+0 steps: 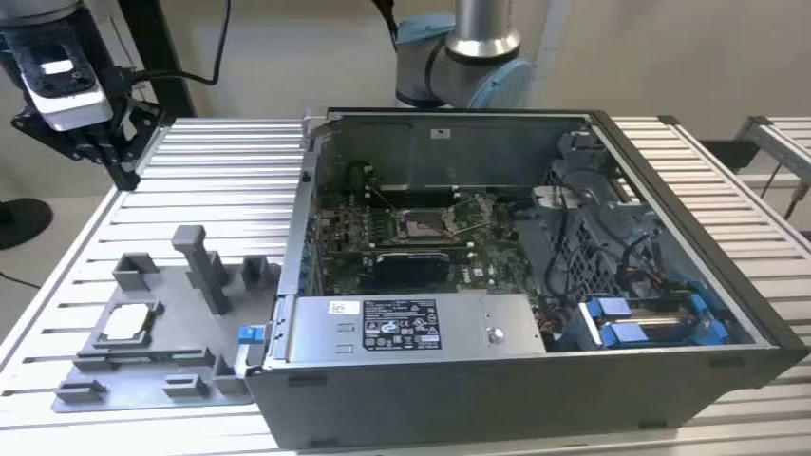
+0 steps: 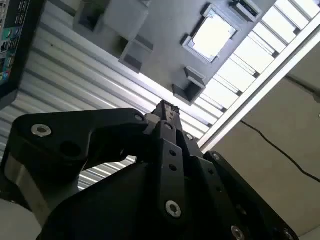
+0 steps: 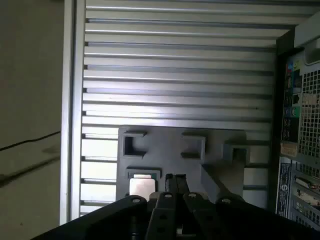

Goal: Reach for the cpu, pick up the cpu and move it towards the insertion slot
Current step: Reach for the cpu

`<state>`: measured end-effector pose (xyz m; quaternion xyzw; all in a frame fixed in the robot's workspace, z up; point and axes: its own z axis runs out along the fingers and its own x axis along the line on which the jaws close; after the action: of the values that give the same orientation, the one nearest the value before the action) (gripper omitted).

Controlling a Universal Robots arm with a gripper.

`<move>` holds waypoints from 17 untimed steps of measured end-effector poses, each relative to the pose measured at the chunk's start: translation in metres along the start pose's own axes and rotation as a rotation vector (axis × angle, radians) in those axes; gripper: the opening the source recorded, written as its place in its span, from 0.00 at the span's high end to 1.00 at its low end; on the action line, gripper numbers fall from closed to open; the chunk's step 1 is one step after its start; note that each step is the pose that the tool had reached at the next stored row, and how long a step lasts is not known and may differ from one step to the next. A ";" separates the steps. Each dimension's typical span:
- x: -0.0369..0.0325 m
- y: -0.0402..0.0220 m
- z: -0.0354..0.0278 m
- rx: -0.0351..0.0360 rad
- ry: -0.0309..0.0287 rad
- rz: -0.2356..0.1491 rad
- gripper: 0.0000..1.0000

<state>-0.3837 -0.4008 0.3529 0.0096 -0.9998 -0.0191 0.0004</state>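
Note:
The cpu (image 1: 127,323) is a small silvery square chip lying flat in a pocket of the grey fixture plate (image 1: 159,385) at the exterior view's left. It also appears as a bright square in both wrist views (image 2: 212,35) (image 3: 141,186). My gripper (image 1: 124,171) hangs high above the table's far left corner, well away from the chip, with its black fingertips (image 2: 167,107) (image 3: 175,177) pressed together and nothing held. The insertion slot (image 1: 421,225) is a silver-framed socket with a dark centre on the green board inside the open computer case (image 1: 443,116).
The fixture plate carries upright grey posts (image 1: 197,261) close to the chip. Slatted metal table (image 1: 216,180) lies between the gripper and the case. A black block (image 1: 405,271) sits just below the socket, with cables and blue drive clips (image 1: 647,318) at the exterior view's right.

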 end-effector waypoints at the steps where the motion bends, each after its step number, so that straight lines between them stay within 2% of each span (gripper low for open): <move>1: 0.0000 0.0000 0.0000 0.0000 0.0000 0.000 1.00; 13: 0.0003 0.0000 -0.0001 0.0002 0.0002 0.000 1.00; 17: 0.0047 -0.0026 0.0001 0.0000 0.0000 0.000 1.00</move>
<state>-0.3884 -0.4035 0.3528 0.0096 -0.9998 -0.0191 0.0004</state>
